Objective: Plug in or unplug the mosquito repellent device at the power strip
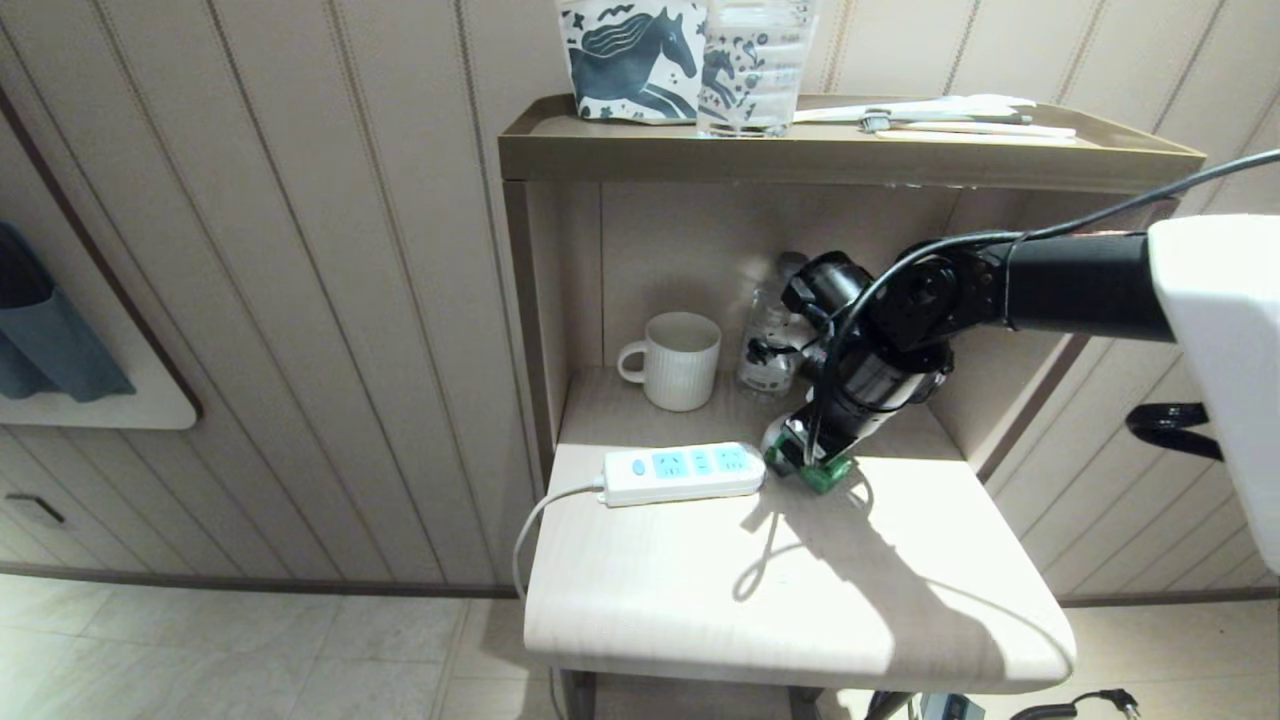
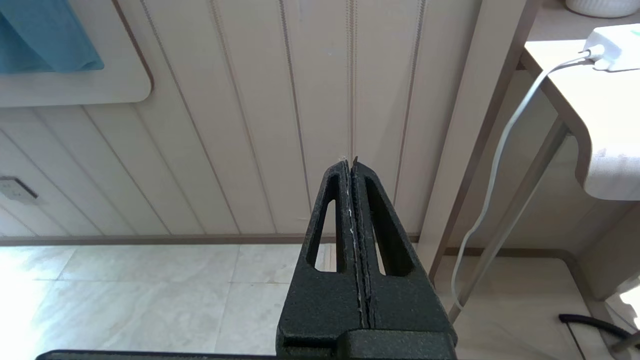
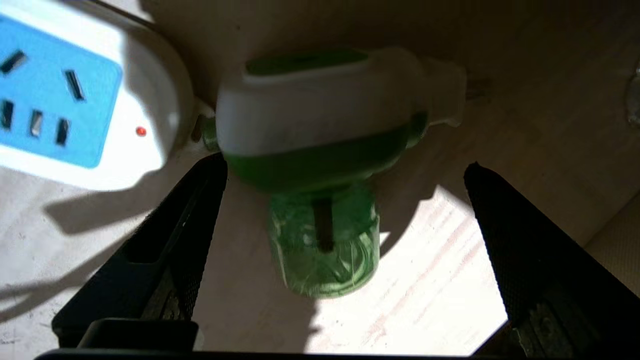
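While arm-hidden, mosquito repellent device lies unplugged

A: The mosquito repellent device looks like plastic: a smooth white head with a slight sheen and a translucent green bottle, glossy where the light hits it, at the centre of the right wrist view.

B: And the power strip?

A: Smooth white plastic with light-blue socket faces, fairly glossy. The table under it has a pale, matt wood-grain finish.

B: The right gripper's fingers?

A: Black with a rough, grainy texture, as on the left gripper. The mug, centre of the head view, looks like matt ribbed ceramic; the wall panels are matt and grooved.
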Available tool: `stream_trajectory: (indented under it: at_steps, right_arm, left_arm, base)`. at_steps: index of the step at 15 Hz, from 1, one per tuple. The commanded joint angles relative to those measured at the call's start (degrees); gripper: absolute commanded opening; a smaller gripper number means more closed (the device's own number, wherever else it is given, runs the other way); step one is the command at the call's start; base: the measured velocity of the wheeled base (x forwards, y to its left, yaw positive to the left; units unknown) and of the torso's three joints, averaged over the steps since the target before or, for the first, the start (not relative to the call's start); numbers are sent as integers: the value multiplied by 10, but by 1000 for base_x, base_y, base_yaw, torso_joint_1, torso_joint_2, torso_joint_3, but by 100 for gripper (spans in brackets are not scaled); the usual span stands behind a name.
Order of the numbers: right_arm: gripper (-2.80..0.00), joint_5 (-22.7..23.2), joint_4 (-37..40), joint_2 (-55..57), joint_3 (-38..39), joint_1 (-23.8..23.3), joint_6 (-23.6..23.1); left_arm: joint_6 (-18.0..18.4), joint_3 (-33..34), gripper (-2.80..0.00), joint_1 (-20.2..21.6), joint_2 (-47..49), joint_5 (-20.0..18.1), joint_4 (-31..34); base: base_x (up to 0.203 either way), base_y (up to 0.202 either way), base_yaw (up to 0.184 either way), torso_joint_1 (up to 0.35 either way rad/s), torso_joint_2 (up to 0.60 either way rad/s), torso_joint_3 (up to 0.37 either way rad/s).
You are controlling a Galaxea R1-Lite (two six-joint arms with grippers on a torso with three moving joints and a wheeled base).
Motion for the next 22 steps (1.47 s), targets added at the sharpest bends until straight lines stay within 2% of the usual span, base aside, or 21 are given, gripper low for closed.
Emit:
stream_trajectory:
  at_steps: [1,5,6,9,17,20,22]
  right_arm:
    - [0,8,3,23,-16,0,-1]
    - [0,26,0,32,-12,-1,-3]
    - [-280,26,0,31,-12,-1,-2]
    - [-280,27,4,27,-5,-9,-16]
    - [-280,27,3,-14,24,-10,-14]
    - [-280,28,-4,-80,66,-9,-7]
    - [-280,28,-34,-150,132,-9,11]
  left_arm:
    - [0,0,-280,0,0,0,0]
    - [0,0,-280,0,0,0,0]
    - [0,0,-280,0,0,0,0]
    - [0,0,-280,0,0,0,0]
    - [0,0,-280,0,0,0,0]
    - [0,0,-280,0,0,0,0]
    - [0,0,-280,0,0,0,0]
  base:
    - [0,0,0,0,0,0]
    - [0,0,0,0,0,0]
    - [0,0,0,0,0,0]
    - [0,0,0,0,0,0]
    - [0,0,0,0,0,0]
    - [0,0,0,0,0,0]
    - [0,0,0,0,0,0]
